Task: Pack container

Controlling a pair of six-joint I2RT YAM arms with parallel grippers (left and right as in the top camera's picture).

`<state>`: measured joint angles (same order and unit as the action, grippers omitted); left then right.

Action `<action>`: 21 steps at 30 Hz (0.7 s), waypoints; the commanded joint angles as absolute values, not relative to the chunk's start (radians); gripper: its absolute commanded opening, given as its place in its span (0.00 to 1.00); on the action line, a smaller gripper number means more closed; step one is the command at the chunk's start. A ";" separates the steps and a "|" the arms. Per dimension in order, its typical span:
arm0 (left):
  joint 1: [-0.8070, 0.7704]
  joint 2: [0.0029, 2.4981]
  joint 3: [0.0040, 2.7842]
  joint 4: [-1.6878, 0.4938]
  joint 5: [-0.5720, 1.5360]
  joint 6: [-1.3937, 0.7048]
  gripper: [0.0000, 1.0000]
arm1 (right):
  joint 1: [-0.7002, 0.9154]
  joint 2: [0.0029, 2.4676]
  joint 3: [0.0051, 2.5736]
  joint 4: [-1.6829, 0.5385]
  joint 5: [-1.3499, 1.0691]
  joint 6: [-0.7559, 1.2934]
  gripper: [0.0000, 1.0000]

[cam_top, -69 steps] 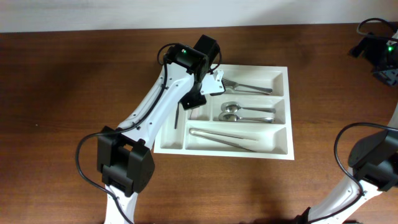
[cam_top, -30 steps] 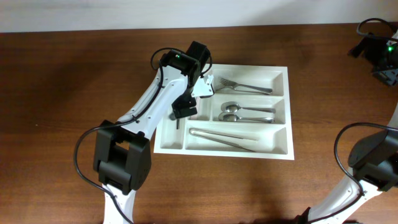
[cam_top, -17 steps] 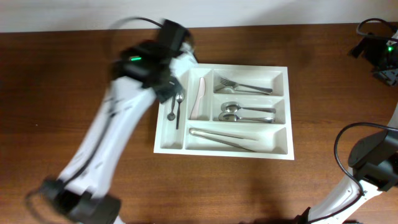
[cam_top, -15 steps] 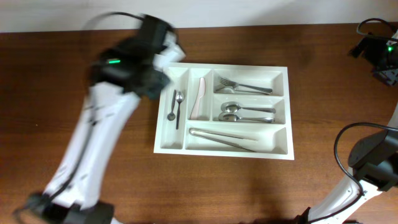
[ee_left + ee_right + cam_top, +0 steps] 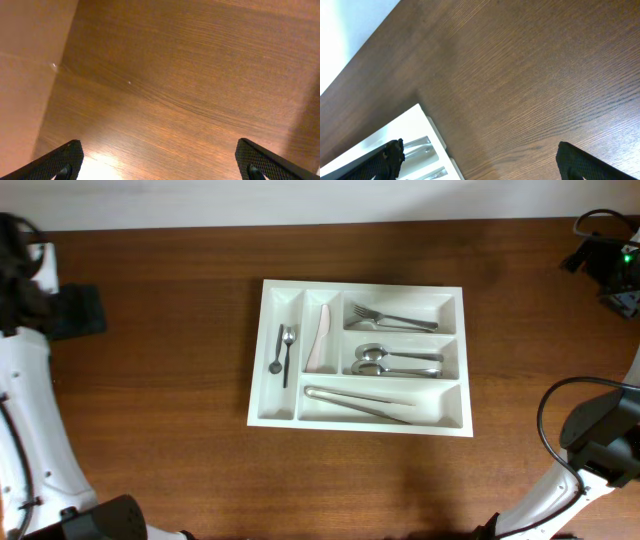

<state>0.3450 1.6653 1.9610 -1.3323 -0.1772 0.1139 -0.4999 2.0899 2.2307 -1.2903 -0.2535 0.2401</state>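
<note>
White container point(image 5: 400, 286) on surface point(image 5: 150, 430), long axis left-right, cutlery point(image 5: 390, 365) in every compartment. Left tool point(image 5: 162, 162) spread, empty; container well apart to its right. Right tool point(image 5: 482, 160) spread, empty; container nearer, to its left.

You're at a robot lab / test bench, not a real kitchen. Why: the container point(image 5: 440, 405) w/ forks point(image 5: 390, 318) & spoons point(image 5: 395, 362) is a household prop, but it sits on a brown wood-grain table point(image 5: 150, 380) flanked by hardware. Well left of the container there's a white & black robot arm point(image 5: 25, 410). Well right of it is a 2nd arm point(image 5: 600, 442) w/ a looped black cable point(image 5: 541, 420). Far right of the container, toward the back, sit black electronics w/ a green LED point(image 5: 612, 258). Behind the container runs a plain white wall point(image 5: 300, 200). Both wrist cams give you mostly that same wood; the right one also catches a corner of the container.
</note>
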 commanded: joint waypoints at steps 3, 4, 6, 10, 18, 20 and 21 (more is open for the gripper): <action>0.410 1.662 1.962 -1.333 -0.085 0.087 0.99 | -0.505 2.088 2.229 -1.291 -0.258 0.249 0.99; 0.411 1.662 1.962 -1.333 -0.085 0.086 0.99 | -0.505 2.088 2.229 -1.291 -0.258 0.248 0.99; 0.411 1.662 1.962 -1.333 -0.086 0.087 0.99 | -0.505 2.088 2.229 -1.291 -0.258 0.248 0.99; 0.411 1.662 1.962 -1.333 -0.086 0.086 0.99 | -0.505 2.088 2.229 -1.291 -0.258 0.248 0.99; 0.411 1.662 1.962 -1.333 -0.086 0.087 0.99 | -0.483 2.085 2.226 -1.290 -0.258 0.248 0.99; 0.411 1.662 1.962 -1.333 -0.086 0.086 0.99 | -0.451 2.075 2.226 -1.291 -0.258 0.248 0.99; 0.411 1.662 1.962 -1.333 -0.086 0.086 0.99 | -0.428 2.067 2.226 -1.290 -0.258 0.248 0.99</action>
<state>0.4061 1.6653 1.9610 -1.3323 -0.1001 0.1028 -0.4896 2.0899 2.2307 -1.2903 -0.2527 0.2398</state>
